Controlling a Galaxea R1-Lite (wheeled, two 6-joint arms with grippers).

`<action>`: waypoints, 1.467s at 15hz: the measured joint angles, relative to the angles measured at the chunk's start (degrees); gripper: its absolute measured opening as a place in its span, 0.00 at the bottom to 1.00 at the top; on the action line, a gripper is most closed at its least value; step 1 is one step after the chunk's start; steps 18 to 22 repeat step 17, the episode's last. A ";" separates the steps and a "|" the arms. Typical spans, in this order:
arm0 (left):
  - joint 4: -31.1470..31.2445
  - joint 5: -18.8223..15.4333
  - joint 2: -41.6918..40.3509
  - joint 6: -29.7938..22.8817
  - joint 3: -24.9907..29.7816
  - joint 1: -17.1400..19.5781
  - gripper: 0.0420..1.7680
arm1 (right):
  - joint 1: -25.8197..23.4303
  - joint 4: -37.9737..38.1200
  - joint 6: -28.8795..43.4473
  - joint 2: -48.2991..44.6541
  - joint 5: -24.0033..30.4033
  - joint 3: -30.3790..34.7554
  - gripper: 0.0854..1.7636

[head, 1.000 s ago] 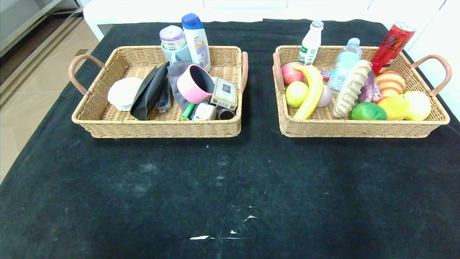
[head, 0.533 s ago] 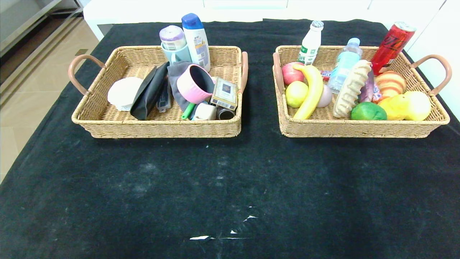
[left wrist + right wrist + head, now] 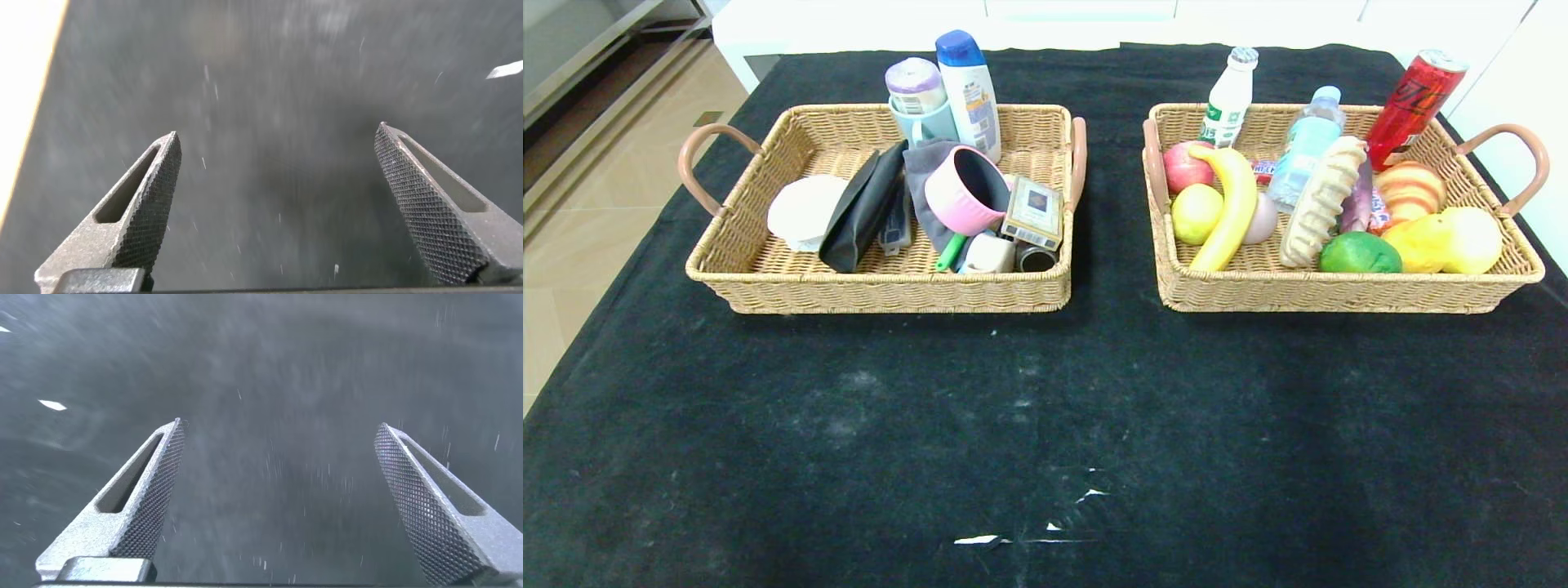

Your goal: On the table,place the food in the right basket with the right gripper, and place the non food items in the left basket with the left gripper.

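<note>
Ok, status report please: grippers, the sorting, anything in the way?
Left gripper open, empty over the table. Right gripper same. Banana in right basket, pink saucepan in left basket. Nothing obstructing.

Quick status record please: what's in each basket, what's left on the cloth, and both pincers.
left basket: glasses case, pink pan, card box, other non-food
right basket: banana, water bottle, bread roll, other fruit and drinks
table: no loose items in view
left pincer: open, empty, over the cloth
right pincer: open, empty, over the cloth
sorting: looks done
</note>
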 joint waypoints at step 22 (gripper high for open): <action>0.98 -0.99 0.00 -6.91 2.67 0.02 0.97 | 0.02 -2.26 3.12 0.02 -8.16 3.52 0.96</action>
